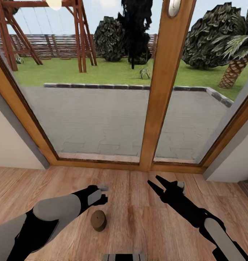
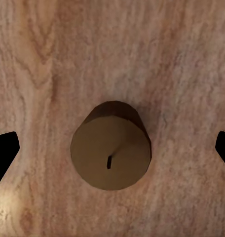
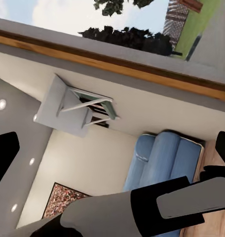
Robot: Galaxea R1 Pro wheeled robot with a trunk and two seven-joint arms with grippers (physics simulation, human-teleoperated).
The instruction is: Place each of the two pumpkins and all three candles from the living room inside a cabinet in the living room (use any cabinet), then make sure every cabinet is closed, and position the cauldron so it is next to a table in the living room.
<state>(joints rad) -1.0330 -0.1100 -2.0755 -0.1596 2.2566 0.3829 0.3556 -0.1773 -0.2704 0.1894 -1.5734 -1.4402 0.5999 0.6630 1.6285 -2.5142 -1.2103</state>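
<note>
one stubby tan wax candle (image 1: pixel 98 220) stands upright on the wood-plank floor (image 1: pixel 138 217) at 6 o'clock; left gripper (image 1: pixel 100 198) hangs over it, fingers wide and empty, ready to descend. right gripper (image 1: pixel 156 185) spread, empty.

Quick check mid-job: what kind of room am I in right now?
Probably a living room at a garden-facing glass door: light wooden plank floor, wood-framed glazed door onto a grey paved patio and lawn, and a blue upholstered sofa. A short tan cylindrical candle stands on the floor.
</note>
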